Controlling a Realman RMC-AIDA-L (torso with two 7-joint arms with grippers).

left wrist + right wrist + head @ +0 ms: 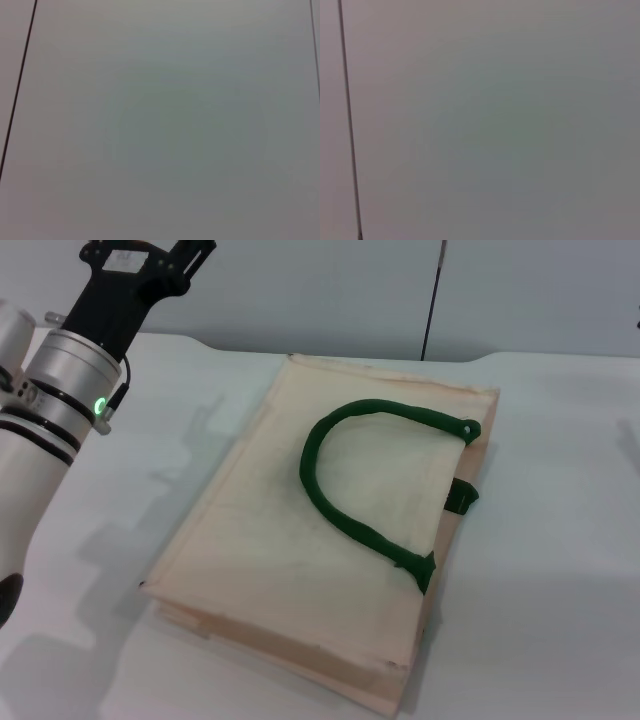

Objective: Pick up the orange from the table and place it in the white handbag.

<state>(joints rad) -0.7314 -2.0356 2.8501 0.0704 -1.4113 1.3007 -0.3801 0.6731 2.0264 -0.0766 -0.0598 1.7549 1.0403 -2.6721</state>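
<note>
The white handbag (300,540) lies flat on the table (560,570) in the head view, with one dark green looped handle (350,510) resting on top of it. The orange is not in view in any frame. My left gripper (160,252) is raised at the far left, above the table's back edge and well clear of the bag; its tips run off the top of the head view. The right gripper is out of view. Both wrist views show only a plain grey surface with a thin dark seam (17,90) (349,125).
A grey wall with a dark vertical seam (432,300) stands behind the table's back edge. Bare tabletop lies to the left (120,540) and to the right of the bag.
</note>
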